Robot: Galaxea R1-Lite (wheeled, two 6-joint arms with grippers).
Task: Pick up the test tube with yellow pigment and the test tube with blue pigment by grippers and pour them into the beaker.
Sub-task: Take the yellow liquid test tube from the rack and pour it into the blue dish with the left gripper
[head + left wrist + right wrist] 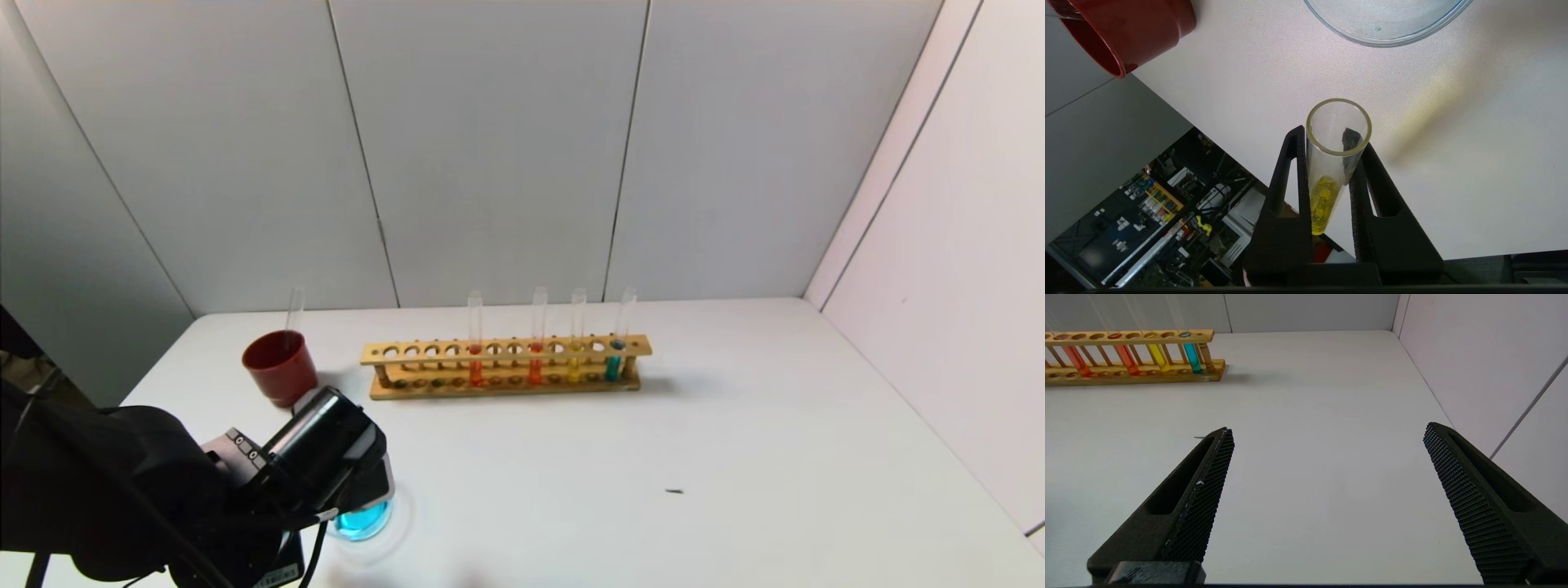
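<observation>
My left gripper [1333, 139] is shut on the test tube with yellow pigment [1327, 192]; its open mouth points away from the palm and the yellow liquid sits at its closed end. The tube's mouth is a short way from the beaker [1384, 40]. In the head view the left wrist [318, 445] hangs over the beaker [389, 513], which holds cyan-blue liquid. No tube with bright blue liquid shows. An empty clear tube [294, 309] stands in the red cup. My right gripper [1329, 430] is open and empty over bare table, out of the head view.
A wooden rack [506, 351] stands mid-table with two orange-red tubes, one yellow tube [575, 367] and one teal tube [614, 363]. The dark red cup [279, 366] stands left of the rack, near the beaker. The table's left edge is close to my left gripper.
</observation>
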